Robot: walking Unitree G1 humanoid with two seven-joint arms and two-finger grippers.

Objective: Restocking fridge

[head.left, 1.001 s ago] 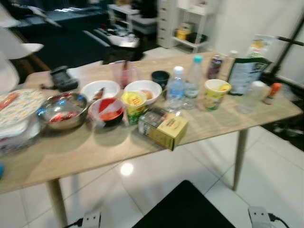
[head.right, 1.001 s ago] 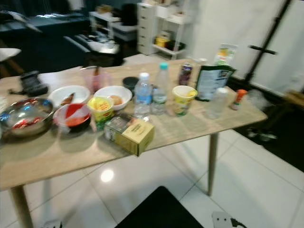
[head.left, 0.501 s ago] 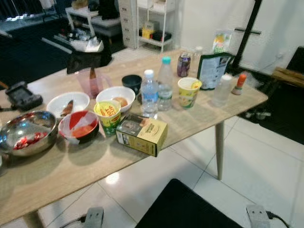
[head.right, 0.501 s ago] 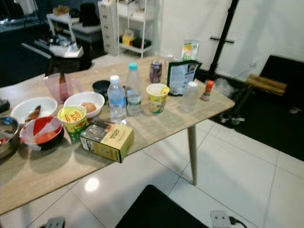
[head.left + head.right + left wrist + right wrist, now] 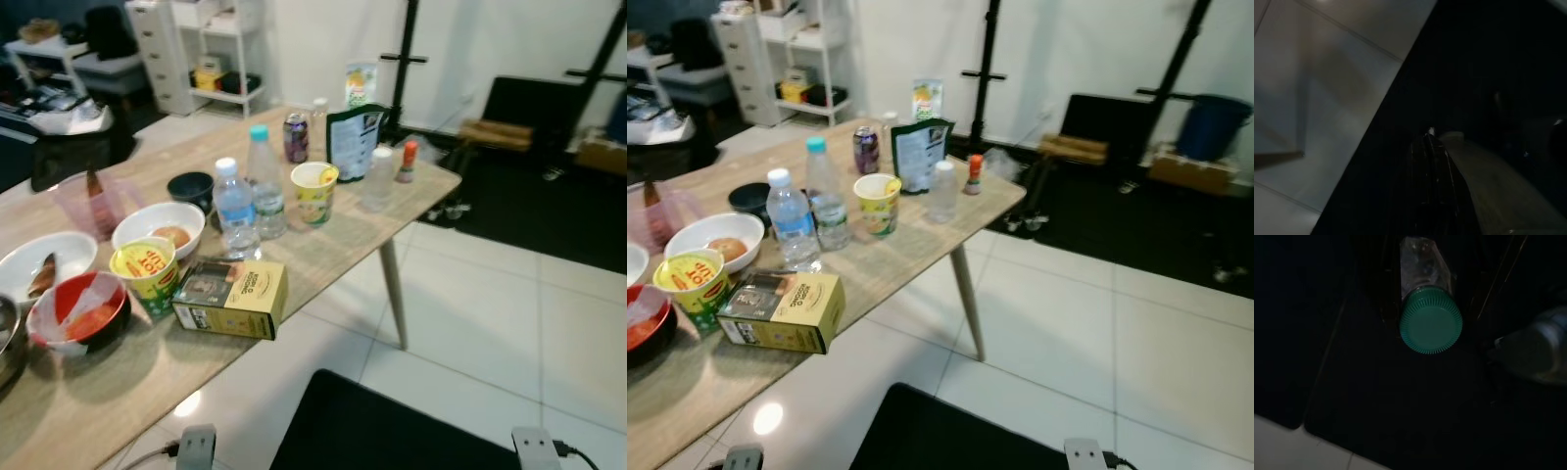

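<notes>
Left eye view has swung right since the earlier frame: the steel bowl has mostly left my picture and more white tile floor (image 5: 509, 323) and black stands show on the right; the things themselves sit as before. My right hand (image 5: 1431, 308) holds a bottle with a green cap (image 5: 1430, 326) between its fingers, low over a dark mat. The left hand (image 5: 1432, 166) hangs idle; I cannot tell its state. On the wooden table (image 5: 323, 245) stand two water bottles (image 5: 235, 208), a yellow box (image 5: 231, 298) and bowls.
</notes>
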